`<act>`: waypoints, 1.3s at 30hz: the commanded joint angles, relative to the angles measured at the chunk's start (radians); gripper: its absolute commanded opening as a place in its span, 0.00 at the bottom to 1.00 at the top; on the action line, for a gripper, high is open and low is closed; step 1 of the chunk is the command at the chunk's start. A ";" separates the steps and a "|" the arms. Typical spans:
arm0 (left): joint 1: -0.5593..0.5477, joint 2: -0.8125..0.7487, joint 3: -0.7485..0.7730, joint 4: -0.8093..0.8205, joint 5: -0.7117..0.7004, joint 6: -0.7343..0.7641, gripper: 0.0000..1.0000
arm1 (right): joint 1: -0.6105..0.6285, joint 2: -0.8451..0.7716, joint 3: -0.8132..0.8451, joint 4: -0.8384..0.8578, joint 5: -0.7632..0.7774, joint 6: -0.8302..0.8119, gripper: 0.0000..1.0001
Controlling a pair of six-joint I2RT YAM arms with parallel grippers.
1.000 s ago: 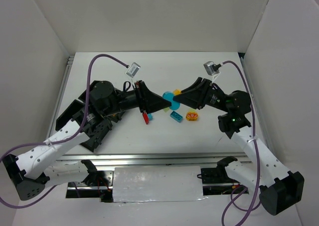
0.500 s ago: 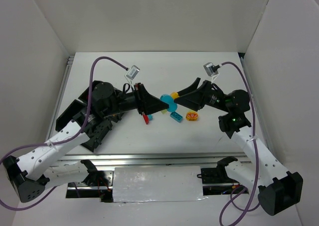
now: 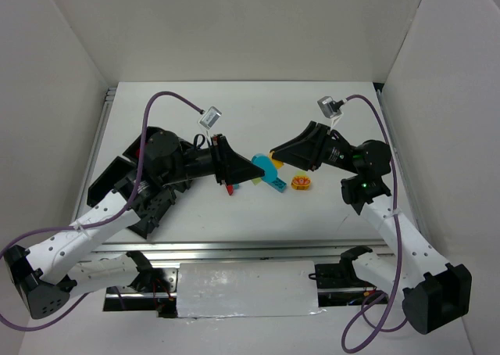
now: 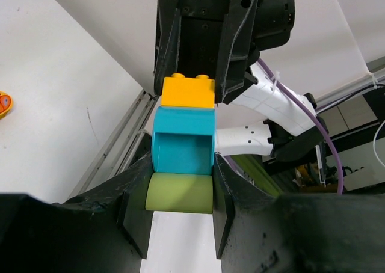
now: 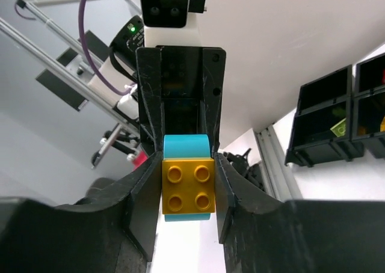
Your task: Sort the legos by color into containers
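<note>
- Jaws of the left gripper [image 3: 248,170] are clamped on a lime green brick [image 4: 180,194], one finger pressed against each of its sides.
- Jaws of the right gripper [image 3: 273,153] are clamped on an orange-yellow brick [image 5: 187,186]; its four studs face the right wrist camera.
- Between these two bricks sits a cyan brick [image 4: 183,147], touching both, so the three form one stack spanning the gap between the grippers.
- The stack is held above the table [image 3: 328,105], near the middle of the work area, with the two grippers pointing at each other.
- On the table just beside the stack lie a second cyan brick [image 3: 278,185], a red brick [image 3: 230,187] under the left gripper, and an orange and red piece [image 3: 301,183] to the right.
- The black tray [image 5: 319,145] stands at the left side of the table, partly covered by the left arm; one compartment holds a lime brick [image 5: 338,127], and the other contents are too small to tell.
</note>
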 commanded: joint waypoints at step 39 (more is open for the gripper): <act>0.064 -0.204 0.409 -0.991 -0.887 -0.033 0.00 | 0.416 0.950 0.720 -0.624 0.819 -0.133 0.00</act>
